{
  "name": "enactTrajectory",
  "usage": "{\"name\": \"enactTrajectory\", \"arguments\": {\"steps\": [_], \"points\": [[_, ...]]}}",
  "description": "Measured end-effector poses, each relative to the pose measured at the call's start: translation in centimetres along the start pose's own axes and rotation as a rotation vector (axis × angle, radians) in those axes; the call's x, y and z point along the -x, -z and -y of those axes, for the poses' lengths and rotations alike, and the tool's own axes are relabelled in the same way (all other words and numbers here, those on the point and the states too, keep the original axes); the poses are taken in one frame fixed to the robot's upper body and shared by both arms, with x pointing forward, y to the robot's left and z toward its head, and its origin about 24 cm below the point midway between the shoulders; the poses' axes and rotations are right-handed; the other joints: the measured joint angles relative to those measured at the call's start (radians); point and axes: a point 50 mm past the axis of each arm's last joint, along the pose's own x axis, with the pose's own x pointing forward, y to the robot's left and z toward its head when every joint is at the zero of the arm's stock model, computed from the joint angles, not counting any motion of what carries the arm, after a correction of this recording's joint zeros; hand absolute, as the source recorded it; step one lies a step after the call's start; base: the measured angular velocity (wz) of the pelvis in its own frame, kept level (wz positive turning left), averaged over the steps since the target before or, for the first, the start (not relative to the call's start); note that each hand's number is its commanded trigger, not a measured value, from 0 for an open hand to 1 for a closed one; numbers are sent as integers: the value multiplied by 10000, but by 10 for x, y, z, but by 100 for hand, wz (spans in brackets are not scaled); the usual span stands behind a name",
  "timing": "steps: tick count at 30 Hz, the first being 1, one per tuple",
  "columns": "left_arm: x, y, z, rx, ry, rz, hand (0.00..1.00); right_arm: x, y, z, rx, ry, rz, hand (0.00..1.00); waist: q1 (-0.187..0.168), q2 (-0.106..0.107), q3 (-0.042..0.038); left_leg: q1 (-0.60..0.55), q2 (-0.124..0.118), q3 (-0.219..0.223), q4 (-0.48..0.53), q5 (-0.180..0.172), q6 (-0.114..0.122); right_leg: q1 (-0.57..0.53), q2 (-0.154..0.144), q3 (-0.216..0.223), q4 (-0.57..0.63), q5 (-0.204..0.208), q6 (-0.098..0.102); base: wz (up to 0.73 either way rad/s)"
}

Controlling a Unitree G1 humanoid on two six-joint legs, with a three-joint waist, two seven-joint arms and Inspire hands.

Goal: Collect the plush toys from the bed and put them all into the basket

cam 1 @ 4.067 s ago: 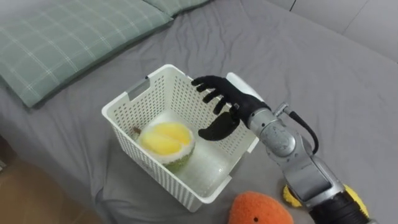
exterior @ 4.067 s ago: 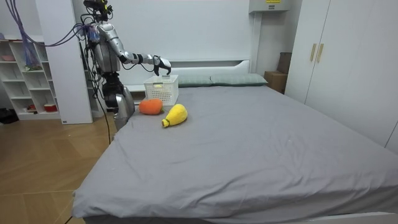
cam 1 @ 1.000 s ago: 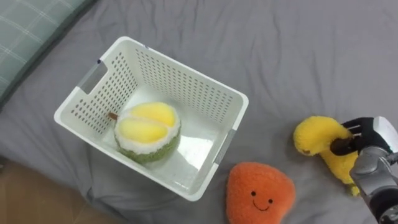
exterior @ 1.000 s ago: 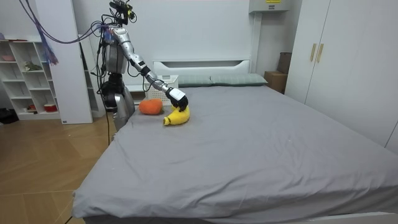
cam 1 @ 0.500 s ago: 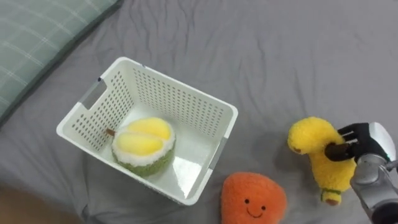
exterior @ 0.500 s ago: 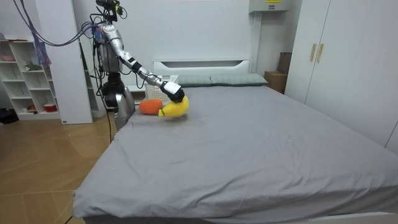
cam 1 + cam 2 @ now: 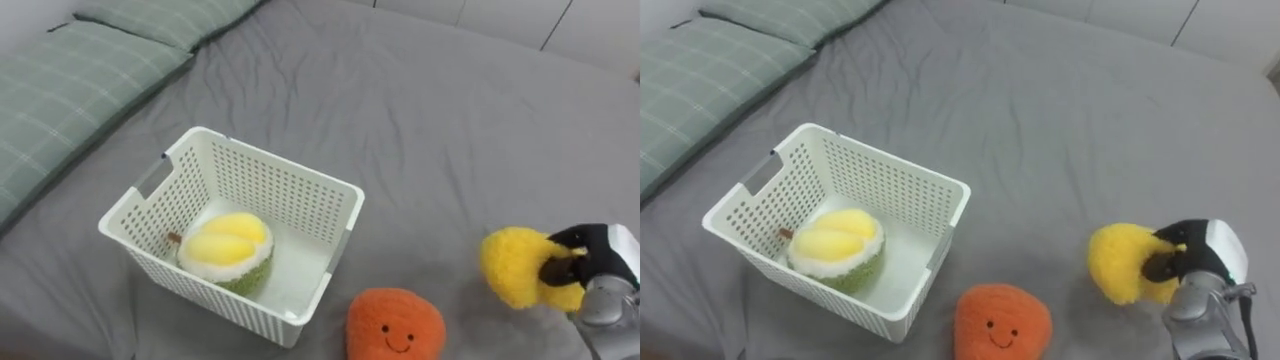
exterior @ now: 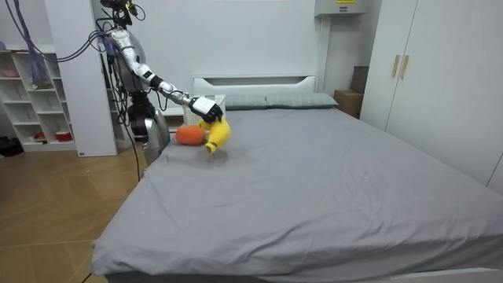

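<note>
My right hand [image 7: 592, 250] is clamped round the yellow plush toy [image 7: 512, 265], and the room view shows the toy hanging clear above the bed [image 7: 420, 110]. The white basket [image 7: 270, 190] sits near the bed's side edge, with a green-and-yellow plush fruit [image 7: 225, 250] inside. An orange plush toy [image 7: 395, 325] lies just beside the basket's near corner, between basket and hand. Beyond them the grey sheet is open, with a checked pillow [image 7: 70, 90] off to the left.
</note>
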Motion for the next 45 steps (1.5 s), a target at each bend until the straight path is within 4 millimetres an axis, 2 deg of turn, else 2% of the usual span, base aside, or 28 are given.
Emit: {"name": "enactTrajectory", "arguments": {"steps": [3,6,9,14,18,25,30,33,35,37,38,40,41,44,45], "points": [[-1,-3,-3,-217,-128,127,0,6,-31,8,-203,358,1635,100,-24,-47,29,90,16,37,-41,21,-20,72,16,-18,-32,-27,-7,-3],[-2,-11,1,-468,-20,407,0,16,-77,21,-887,762,3693,100,-105,-159,114,137,24,120,-57,10,-27,111,110,87,-106,-34,-4,-2],[-4,-21,6,-404,88,642,0,28,-108,31,-1205,799,5128,100,-12,-180,123,135,27,106,-74,-9,-16,88,117,160,-102,-34,-3,-5],[-5,-38,13,-367,270,1162,0,41,-131,33,-1365,531,6289,100,174,-177,114,143,27,83,-133,-21,-12,90,105,136,-57,-33,-1,0],[-4,-40,20,-314,417,1235,0,54,-147,27,-1312,-131,7083,100,189,-176,109,161,31,97,-133,-22,-13,93,106,168,-38,-29,-1,0],[-4,-31,23,-329,482,894,0,69,-161,9,-747,-1462,7744,100,967,-175,116,266,32,74,-158,-43,-19,155,110,195,-14,-27,-3,-2],[-3,-19,22,-529,491,397,0,84,-185,-20,-371,-2631,8221,100,1335,-240,137,61,-13,-219,-74,-48,-27,121,95,-126,-43,-26,0,16],[-3,-17,22,-539,467,323,0,91,-195,-28,-381,-2931,8591,100,1657,-231,149,-63,-41,-355,24,-48,-28,122,71,-337,-49,-24,3,18],[-3,-18,21,-832,442,385,0,95,-200,-33,-285,-3204,8793,100,2029,-245,151,-177,-119,-573,80,-43,-20,115,27,-558,-52,-28,12,26],[-3,-19,21,-957,401,421,0,98,-204,-37,-317,-3436,8917,100,2134,-291,170,-262,-170,-724,135,-25,-14,100,16,-616,-55,-23,28,22],[-3,-20,21,-1072,388,424,0,99,-206,-40,-401,-3609,8922,100,2299,-287,185,-299,-180,-768,167,-13,-11,81,13,-615,-52,-17,38,18],[-3,-22,22,-1132,410,448,0,101,-209,-46,-387,-3912,8957,100,2351,-330,177,-436,-217,-906,230,15,-16,24,9,-663,-49,-17,38,22],[-4,-24,23,-1153,442,477,0,102,-211,-51,-301,-4153,8961,98,2346,-345,172,-487,-255,-1024,231,60,-20,1,-1,-704,-49,-18,41,22],[-4,-27,25,-1182,496,489,0,105,-209,-65,-126,-4699,8743,22,2362,-359,171,-559,-306,-1150,232,125,-20,-13,-16,-776,-52,-20,44,17],[-4,-29,25,-1164,497,526,0,105,-207,-70,9,-4915,8611,14,2368,-360,172,-568,-314,-1173,232,137,-19,-12,-20,-804,-52,-20,44,8]]}}
